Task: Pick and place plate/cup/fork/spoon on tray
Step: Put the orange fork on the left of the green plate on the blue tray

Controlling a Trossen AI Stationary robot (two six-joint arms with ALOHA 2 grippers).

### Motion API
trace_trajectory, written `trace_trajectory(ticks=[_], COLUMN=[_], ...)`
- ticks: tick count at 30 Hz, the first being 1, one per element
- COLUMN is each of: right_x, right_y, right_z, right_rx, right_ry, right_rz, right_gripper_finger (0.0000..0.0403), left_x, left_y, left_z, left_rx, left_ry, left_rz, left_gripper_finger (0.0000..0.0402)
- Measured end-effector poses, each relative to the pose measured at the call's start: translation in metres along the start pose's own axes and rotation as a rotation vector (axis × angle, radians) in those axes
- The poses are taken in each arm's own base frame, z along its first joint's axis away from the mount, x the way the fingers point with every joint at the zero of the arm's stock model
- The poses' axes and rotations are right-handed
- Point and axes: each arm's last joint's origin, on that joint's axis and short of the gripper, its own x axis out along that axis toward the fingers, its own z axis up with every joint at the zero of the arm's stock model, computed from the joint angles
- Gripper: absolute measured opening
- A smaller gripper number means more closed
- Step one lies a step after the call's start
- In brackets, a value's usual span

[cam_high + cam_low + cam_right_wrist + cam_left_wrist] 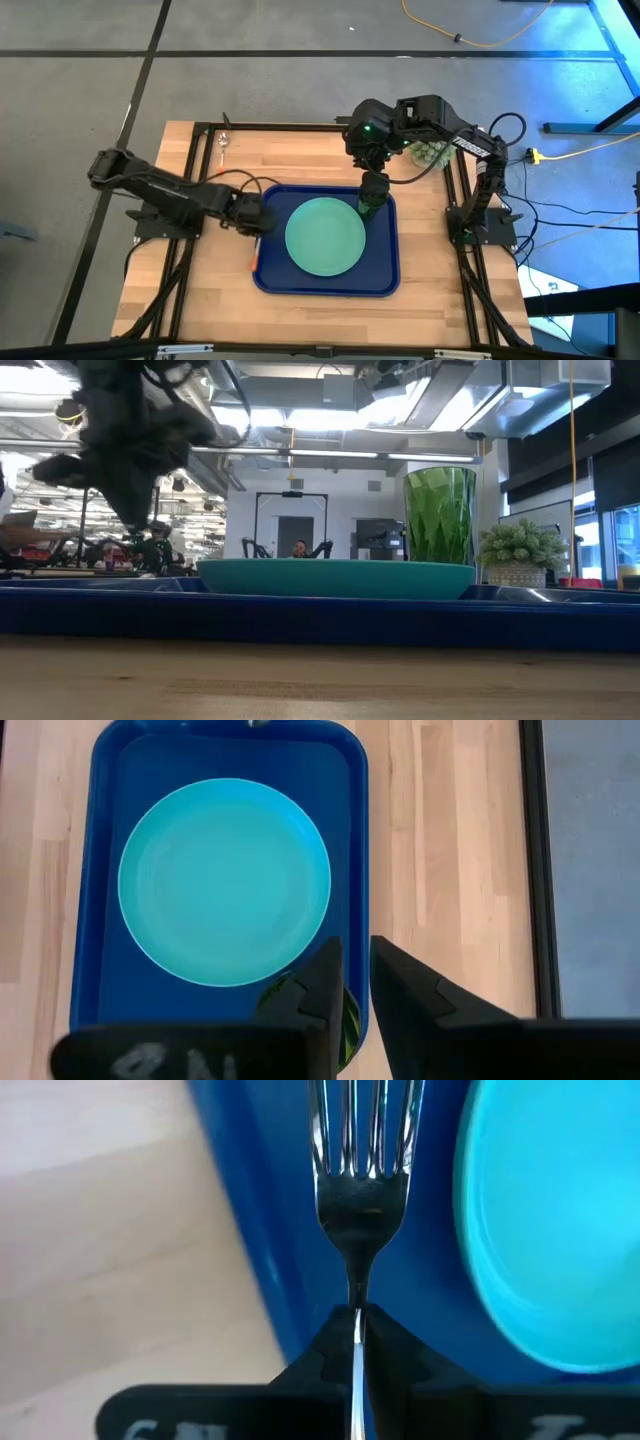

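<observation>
The pale butcher-block wooden table (210,290) carries a large dark-blue rectangular plastic tray (385,275) with rounded corners and a raised rim. On the tray lies the round, flat mint-green plate (325,236), roughly centred and taking up much of the floor.

The right gripper (372,192) hangs over the tray's far right corner, above the small translucent dark-green cup (369,205), which stands upright on the tray just beside the plate's rim. Its wrist view shows the two dark fingers (322,982) parted with a gap between them, the cup (347,1020) seen only partly under them; whether they touch the cup cannot be told. The low view alone shows the cup (439,514) standing full height behind the plate (335,576), with a spiky pale-green ball plant (521,544) in a pot off to the side.

The left gripper (256,220) sits at the tray's left edge, clenched on the slim silver metal fork (362,1200). Only the left wrist view shows the tines, over the tray's floor beside the plate (545,1220). In the high view a bit of orange shows below the gripper.

A second slim silver utensil (222,143) lies on the table near the far left corner, well apart from the tray.

White marks on both gripper bodies are unreadable.
</observation>
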Motion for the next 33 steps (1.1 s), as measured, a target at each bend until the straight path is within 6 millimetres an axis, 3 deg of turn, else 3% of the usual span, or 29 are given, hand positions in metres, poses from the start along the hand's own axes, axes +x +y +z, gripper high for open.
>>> trace_trajectory(ticks=[7,15,27,33], right_x=[0.0,0.0,0.0,0.0], right_y=[0.0,0.0,0.0,0.0], right_z=[0.0,0.0,0.0,0.0], right_rx=[0.0,0.001,-0.003,-0.025], right_ry=[0.0,0.001,0.001,0.0], right_rz=[0.0,0.0,0.0,0.0], right_gripper_finger=[0.0057,0.0057,0.0057,0.0057], left_x=[0.026,0.03,0.049,0.049], left_y=[-0.005,-0.011,-0.011,-0.01], left_z=[0.008,0.02,0.017,0.017], left_rx=[0.015,-0.049,-0.081,-0.108], left_ry=[0.012,-0.02,0.057,0.056], left_rz=[0.063,-0.002,0.067,0.08], left_gripper_finger=[0.0002,0.0002,0.0002,0.0004])
